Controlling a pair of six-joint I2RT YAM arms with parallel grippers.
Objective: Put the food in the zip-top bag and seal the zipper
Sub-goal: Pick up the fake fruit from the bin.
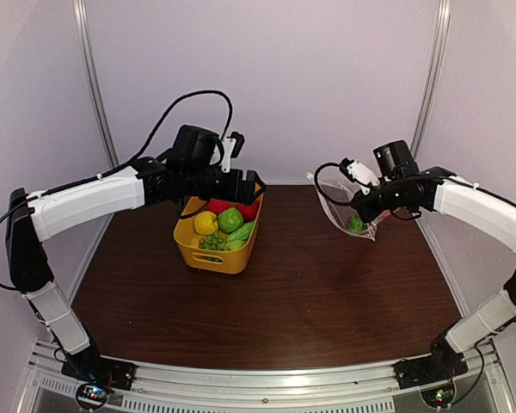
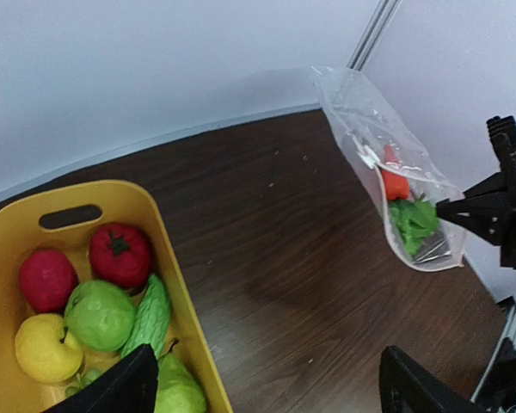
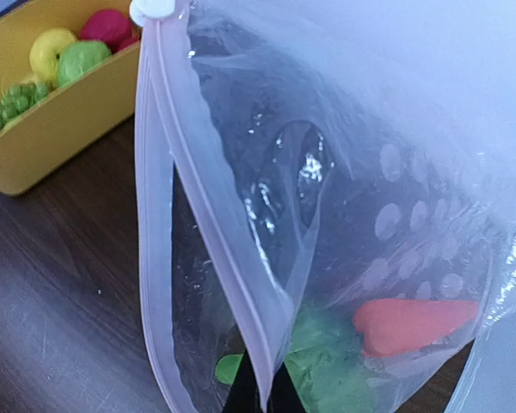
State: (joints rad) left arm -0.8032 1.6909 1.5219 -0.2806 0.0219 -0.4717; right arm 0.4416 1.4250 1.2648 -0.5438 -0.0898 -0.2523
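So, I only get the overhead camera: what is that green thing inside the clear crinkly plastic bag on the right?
Observer: The right wrist camera shows a green toy vegetable beside an orange toy carrot in the clear dotted zip-top bag.
Operator: Is the bag zipped?
Observer: No, its pale pink-lined zipper strip is parted, the mouth open.
Operator: Is the left claw carrying anything?
Observer: No, the left gripper is open and holds nothing, by the yellow plastic basket.
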